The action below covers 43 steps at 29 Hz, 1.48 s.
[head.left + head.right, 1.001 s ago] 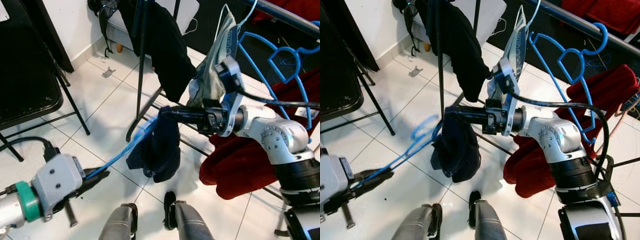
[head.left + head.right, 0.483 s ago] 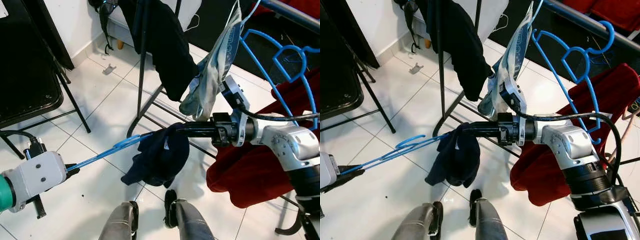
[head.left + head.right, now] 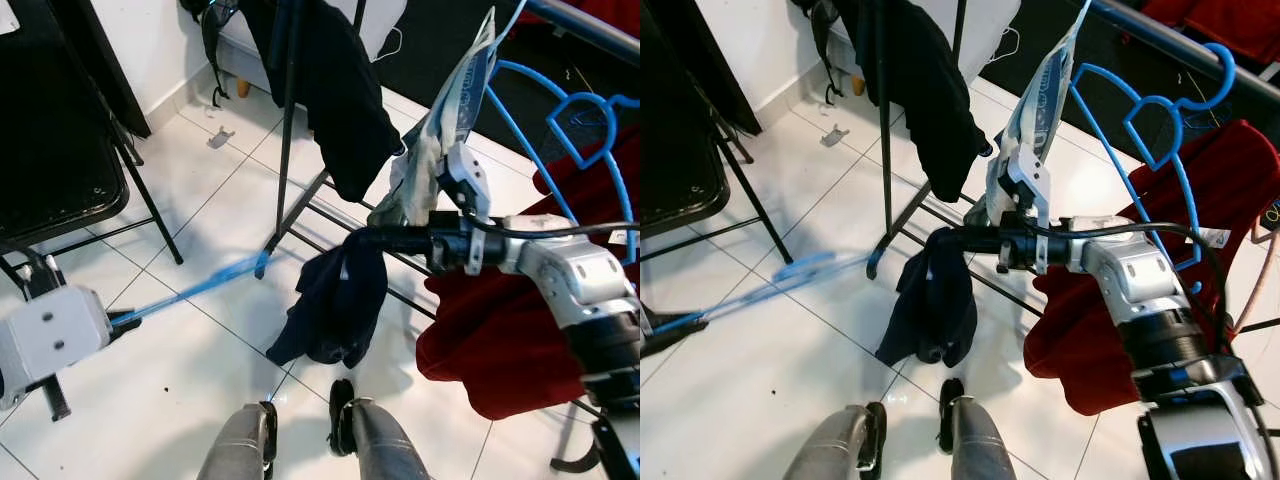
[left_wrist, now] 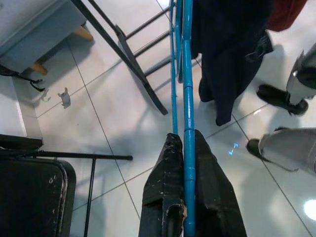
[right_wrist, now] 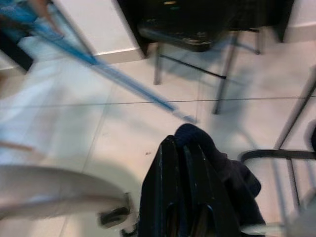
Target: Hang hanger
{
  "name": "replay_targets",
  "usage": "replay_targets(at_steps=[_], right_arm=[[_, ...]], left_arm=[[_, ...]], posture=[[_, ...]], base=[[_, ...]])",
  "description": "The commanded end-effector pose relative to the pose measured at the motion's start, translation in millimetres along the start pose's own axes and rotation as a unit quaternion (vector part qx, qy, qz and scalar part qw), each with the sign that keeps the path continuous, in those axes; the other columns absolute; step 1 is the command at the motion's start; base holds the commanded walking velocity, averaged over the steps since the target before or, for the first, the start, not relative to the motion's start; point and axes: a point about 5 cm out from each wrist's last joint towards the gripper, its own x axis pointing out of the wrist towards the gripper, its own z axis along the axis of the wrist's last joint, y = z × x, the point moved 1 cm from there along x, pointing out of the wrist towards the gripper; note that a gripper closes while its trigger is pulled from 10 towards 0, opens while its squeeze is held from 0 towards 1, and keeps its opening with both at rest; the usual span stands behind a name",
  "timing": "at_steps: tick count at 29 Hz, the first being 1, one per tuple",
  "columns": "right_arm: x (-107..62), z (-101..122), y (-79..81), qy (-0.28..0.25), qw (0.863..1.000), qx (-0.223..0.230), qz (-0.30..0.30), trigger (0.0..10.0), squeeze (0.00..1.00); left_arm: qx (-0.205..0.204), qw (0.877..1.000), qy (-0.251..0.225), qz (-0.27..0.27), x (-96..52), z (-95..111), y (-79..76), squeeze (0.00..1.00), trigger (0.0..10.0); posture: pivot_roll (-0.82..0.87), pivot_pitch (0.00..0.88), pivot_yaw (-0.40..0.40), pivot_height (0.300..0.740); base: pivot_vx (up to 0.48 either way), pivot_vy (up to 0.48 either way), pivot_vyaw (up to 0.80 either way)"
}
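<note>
Since half second ago: blue hanger [image 3: 195,289] pulled free of dark garment [image 3: 335,300], swung toward 9 o'clock, hook end now blurred near rack foot [image 3: 268,262]

Left gripper [image 4: 185,148] clamped on hanger bar, bar pinched between fingers [image 4: 160,182], running out toward 12 o'clock in wrist view

Right gripper [image 3: 945,240] pinched on garment top, cloth dangling at 6 o'clock, probably held up so hanger can be threaded in

Hanger well apart from rail [image 3: 1160,38], not yet hung

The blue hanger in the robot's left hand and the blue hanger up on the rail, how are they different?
The blue hanger in the left hand points out low over the floor; the hanger on the rail hangs upright by its hook. The held one is pinched between black fingers; the rail one is touched by no hand. Both are thin blue plastic.
</note>
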Motion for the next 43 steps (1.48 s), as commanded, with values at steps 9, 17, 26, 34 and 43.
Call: replay_targets(at_steps=[9,17,26,34,43], right_arm=[[6.5,12,-10.9,-0.048,0.997,-0.014,-0.05,0.0,0.0],[9.5,19,-11.0,-0.063,0.997,-0.014,-0.041,0.0,0.0],[11.8,48,9.9,-0.117,0.992,-0.009,0.043,0.0,0.0],[17.8,62,28.3,-0.153,0.984,0.006,0.093,0.0,0.0],[41.4,88,62.6,-0.229,0.962,0.045,0.142,0.0,0.0]], left_arm=[[-0.037,0.996,-0.051,-0.064,8.7,14,-23.4,0.0,10.0],[-0.04,0.995,-0.052,-0.073,10.5,13,-28.4,0.0,10.0],[-0.032,0.996,-0.058,-0.052,30.0,6,-28.7,0.0,10.0],[-0.041,0.995,-0.077,-0.048,43.5,9,-30.8,0.0,10.0],[-0.027,0.994,-0.1,-0.023,67.2,19,-33.7,0.0,10.0]], posture=[[0.07,0.243,0.002,0.74],[0.07,0.238,0.001,0.74],[0.05,0.234,0.0,0.74],[0.05,0.232,-0.006,0.74],[0.04,0.233,-0.006,0.74]], base=[[0.0,0.0,0.0],[0.0,0.0,0.0],[0.0,0.0,0.0],[0.0,0.0,0.0],[0.0,0.0,0.0]])
